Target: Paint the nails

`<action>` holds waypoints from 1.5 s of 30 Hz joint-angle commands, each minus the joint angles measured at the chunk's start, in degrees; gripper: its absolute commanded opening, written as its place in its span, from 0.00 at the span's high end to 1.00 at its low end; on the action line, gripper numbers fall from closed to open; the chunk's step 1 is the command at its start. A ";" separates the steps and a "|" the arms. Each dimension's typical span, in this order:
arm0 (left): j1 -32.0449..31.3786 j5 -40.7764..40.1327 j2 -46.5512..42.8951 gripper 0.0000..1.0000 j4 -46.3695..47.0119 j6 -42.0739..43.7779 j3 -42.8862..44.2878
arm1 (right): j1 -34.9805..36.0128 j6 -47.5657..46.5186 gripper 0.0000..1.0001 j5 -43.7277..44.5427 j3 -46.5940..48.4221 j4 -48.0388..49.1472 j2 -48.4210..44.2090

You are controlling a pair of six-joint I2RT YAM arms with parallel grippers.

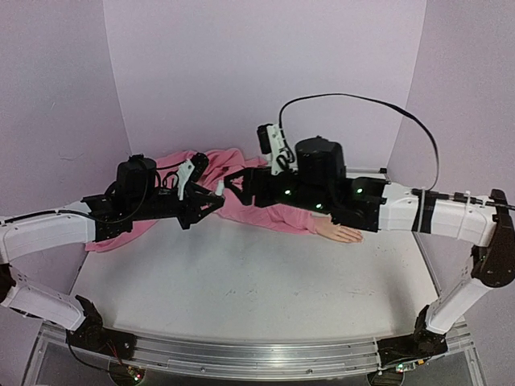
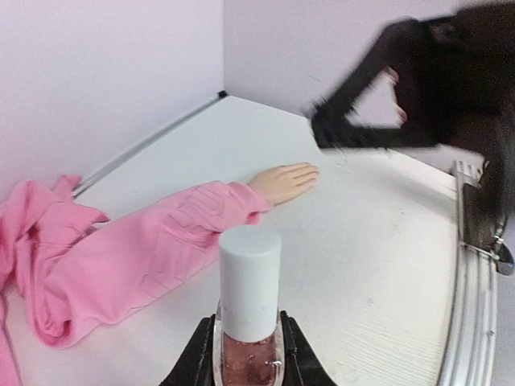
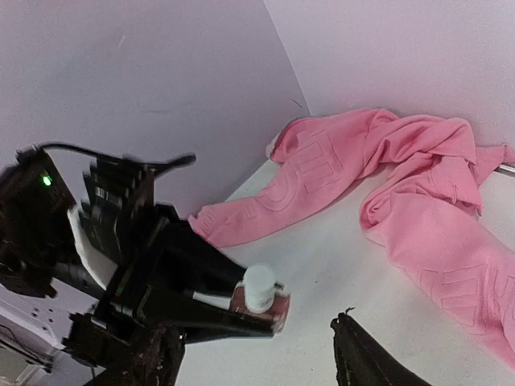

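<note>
My left gripper point(image 2: 249, 358) is shut on a small bottle point(image 2: 250, 297) of pinkish-brown polish with a pale cap still on it, held upright above the table. The peach mannequin hand point(image 2: 283, 181) lies flat at the end of a pink sleeve point(image 2: 161, 249). Its nails point(image 2: 311, 169) are too small to make out. My right gripper point(image 3: 253, 362) is open with nothing between its fingers. It faces the bottle point(image 3: 261, 296), whose cap sits just ahead of the gap. In the top view both grippers meet over the sleeve point(image 1: 269, 213), and the hand point(image 1: 342, 233) shows under the right arm.
The pink garment point(image 3: 386, 177) is bunched at the back left against the lilac walls. The white table point(image 1: 241, 281) ends at a metal rail point(image 2: 475, 305) on the near side. The right arm point(image 1: 386, 205) reaches across above the mannequin's forearm.
</note>
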 commanded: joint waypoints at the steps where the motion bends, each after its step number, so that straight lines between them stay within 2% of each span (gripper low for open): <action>1: -0.28 22.85 3.18 1.00 3.23 -1.95 6.09 | -8.66 -5.34 0.26 -24.80 -6.29 7.01 -9.61; 5: -0.39 43.89 7.74 1.00 3.27 -4.78 10.22 | -12.73 -7.77 0.23 -43.13 -9.61 9.28 -11.55; 7: -0.74 50.15 9.65 1.00 3.34 -7.41 11.42 | -12.99 -9.06 0.26 -50.92 -9.97 9.77 -11.29; 9: -1.39 52.69 10.54 1.00 3.36 -7.58 11.85 | -12.93 -9.46 0.34 -56.54 -10.47 11.90 -10.69; 15: -2.28 55.13 11.19 1.00 3.45 -7.50 11.82 | -12.91 -6.01 0.43 -62.90 -11.02 18.41 -7.42; 20: -2.37 55.44 11.02 1.00 3.45 -7.56 11.85 | -12.56 -3.97 0.60 -64.97 -10.03 21.80 -4.61; 25: -2.38 55.00 10.66 1.00 3.46 -7.48 11.74 | -11.59 -3.76 0.62 -65.83 -8.71 22.54 -2.96; 28: -2.37 54.69 10.62 1.00 3.45 -7.48 11.76 | -10.80 -3.85 0.67 -66.30 -8.04 22.58 -1.88; 30: -2.37 54.65 10.53 1.00 3.55 -7.45 11.68 | -10.48 -4.00 0.75 -66.39 -7.72 22.62 -1.27; 34: -2.37 53.65 10.01 1.00 3.53 -7.14 11.41 | -10.20 -3.99 1.00 -65.79 -7.71 22.82 -1.02; 37: -2.29 51.17 9.13 1.00 3.54 -6.52 10.90 | -10.03 -3.90 1.00 -63.31 -8.44 22.80 -1.77; 40: -2.20 43.34 7.22 1.00 3.62 -5.48 9.51 | -9.79 -3.46 1.00 -56.20 -9.30 21.27 -2.64; 42: -2.11 30.66 4.87 1.00 3.54 -2.56 7.35 | -8.84 -5.00 1.00 -44.72 -9.28 15.65 -3.41; 45: -2.17 3.93 0.39 1.00 3.21 1.00 3.16 | -4.74 -5.69 1.00 -18.65 -8.38 7.17 -4.15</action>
